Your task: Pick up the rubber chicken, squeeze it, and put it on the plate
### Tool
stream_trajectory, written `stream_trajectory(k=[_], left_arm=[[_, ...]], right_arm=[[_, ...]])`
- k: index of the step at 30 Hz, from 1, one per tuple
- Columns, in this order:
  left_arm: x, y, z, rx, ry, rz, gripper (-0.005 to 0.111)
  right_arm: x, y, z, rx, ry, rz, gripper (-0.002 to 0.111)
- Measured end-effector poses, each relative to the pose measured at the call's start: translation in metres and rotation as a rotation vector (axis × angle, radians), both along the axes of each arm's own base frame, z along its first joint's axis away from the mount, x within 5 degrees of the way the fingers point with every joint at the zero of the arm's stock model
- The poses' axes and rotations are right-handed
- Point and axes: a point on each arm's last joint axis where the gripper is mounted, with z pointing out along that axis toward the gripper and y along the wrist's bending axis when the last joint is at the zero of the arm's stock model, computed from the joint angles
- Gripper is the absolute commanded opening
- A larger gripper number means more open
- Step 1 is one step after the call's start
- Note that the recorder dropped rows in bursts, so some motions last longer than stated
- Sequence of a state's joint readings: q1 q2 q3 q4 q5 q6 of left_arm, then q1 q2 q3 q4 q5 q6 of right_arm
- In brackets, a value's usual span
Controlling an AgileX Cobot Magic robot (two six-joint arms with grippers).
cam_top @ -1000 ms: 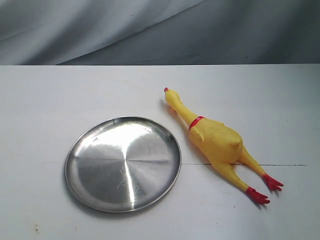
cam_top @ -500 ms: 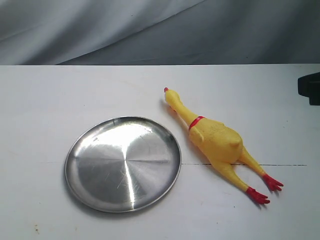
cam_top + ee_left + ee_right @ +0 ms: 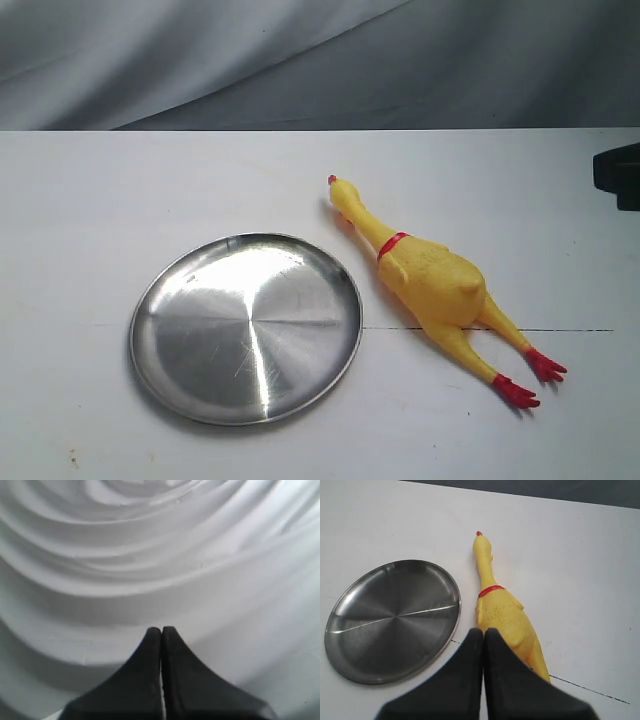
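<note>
The rubber chicken (image 3: 432,280) lies flat on the white table, head toward the back, red feet toward the front right. The steel plate (image 3: 246,328) sits just left of it, with nothing on it. In the right wrist view the chicken (image 3: 501,611) and the plate (image 3: 390,620) lie side by side below my right gripper (image 3: 483,630), which is shut with nothing in it and held above the table. A dark part of the right arm (image 3: 618,175) shows at the right edge of the exterior view. My left gripper (image 3: 161,628) is shut, empty, and faces only folded white cloth.
A grey-white cloth backdrop (image 3: 300,60) hangs behind the table's far edge. A thin dark seam line (image 3: 560,330) runs across the tabletop under the chicken's legs.
A dark part of the right arm has come into the exterior view at the right edge and crept slightly inward. Chicken and plate have not moved.
</note>
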State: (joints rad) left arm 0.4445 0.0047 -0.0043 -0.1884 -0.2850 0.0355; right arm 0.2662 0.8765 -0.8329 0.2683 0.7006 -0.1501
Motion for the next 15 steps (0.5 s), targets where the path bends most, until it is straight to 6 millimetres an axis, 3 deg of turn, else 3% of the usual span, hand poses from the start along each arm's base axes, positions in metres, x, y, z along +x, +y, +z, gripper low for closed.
stream_trajectory(k=[7, 15], left_arm=[[-0.001, -0.001, 0.007, -0.116, -0.056, -0.054, 0.000], [-0.003, -0.009, 0.061, -0.209, 0.070, -0.123, 0.000]], right_arm=[[0.001, -0.003, -0.001, -0.061, -0.017, -0.003, 0.000], [0.005, -0.003, -0.004, -0.072, 0.001, -0.004, 0.000]])
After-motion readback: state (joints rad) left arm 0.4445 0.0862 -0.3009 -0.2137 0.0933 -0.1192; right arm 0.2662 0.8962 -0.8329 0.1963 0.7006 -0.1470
